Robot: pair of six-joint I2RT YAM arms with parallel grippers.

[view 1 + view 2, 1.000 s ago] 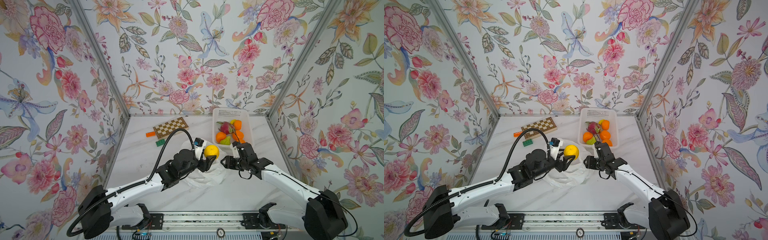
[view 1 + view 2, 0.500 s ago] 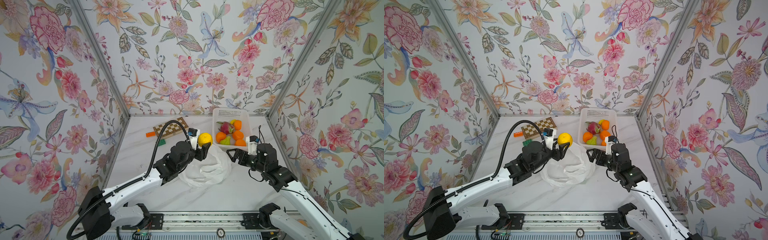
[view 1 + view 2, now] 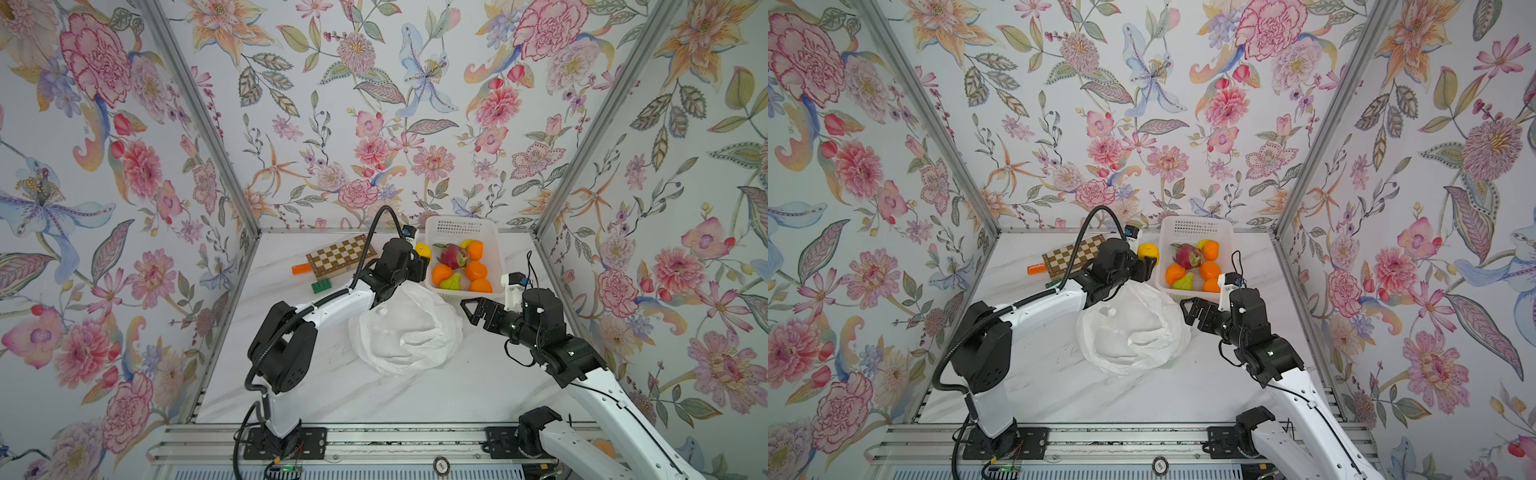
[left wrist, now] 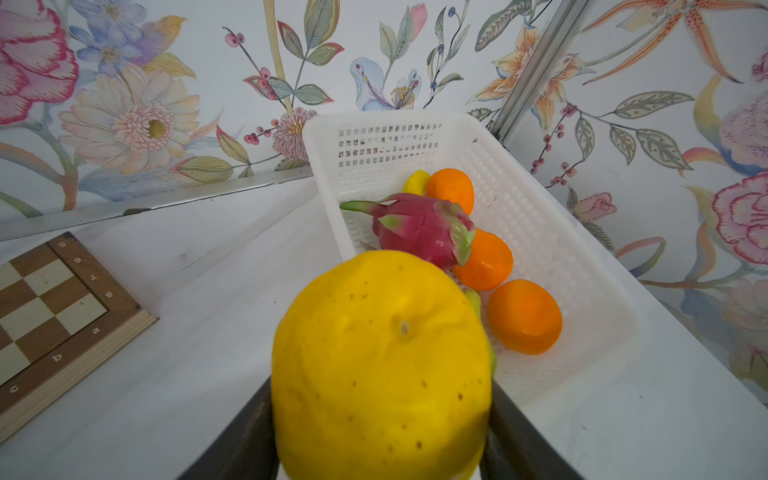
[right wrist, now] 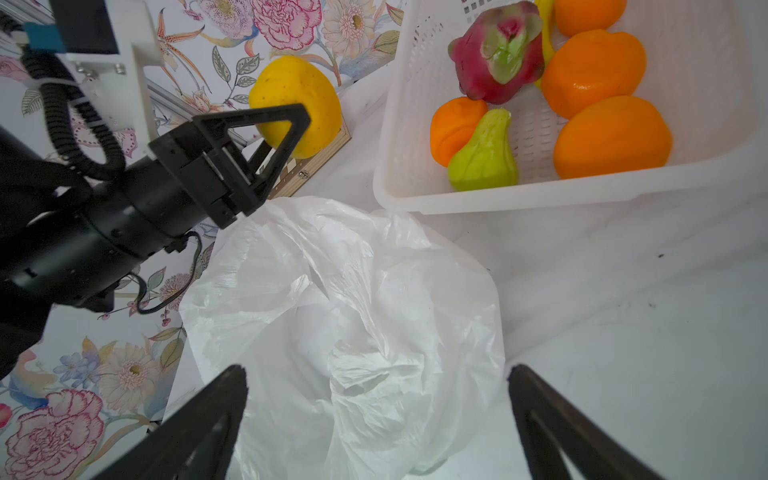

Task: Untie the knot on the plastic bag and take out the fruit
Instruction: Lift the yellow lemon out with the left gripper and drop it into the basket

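White marbled tabletop [image 3: 415, 399], plastic bag [image 3: 409, 332] beside my right pincer [image 3: 469, 311], white basket [image 3: 461, 222] just past it, chessboard [image 3: 338, 255], orange block [image 3: 301, 269], green block [image 3: 321, 286] left of my left pincer [image 3: 423, 259].

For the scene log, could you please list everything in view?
yellow fruit: 1, yellow, held just left of the basket
basket: 1, white, back right of the table
oranges: 4, orange, in the basket
dragon fruit: 1, pink-red, in the basket
green fruit: 1, green, in the basket
yellow piece: 1, yellow, in the basket, mostly hidden
bag: 1, white, mid-table, slumped open
chessboard: 1, brown and cream, back left
orange block: 1, orange, beside the chessboard
green block: 1, green, beside the chessboard
table: 1, white marble
left gripper: 1, black, shut on the yellow fruit
right gripper: 1, black, open, by the bag
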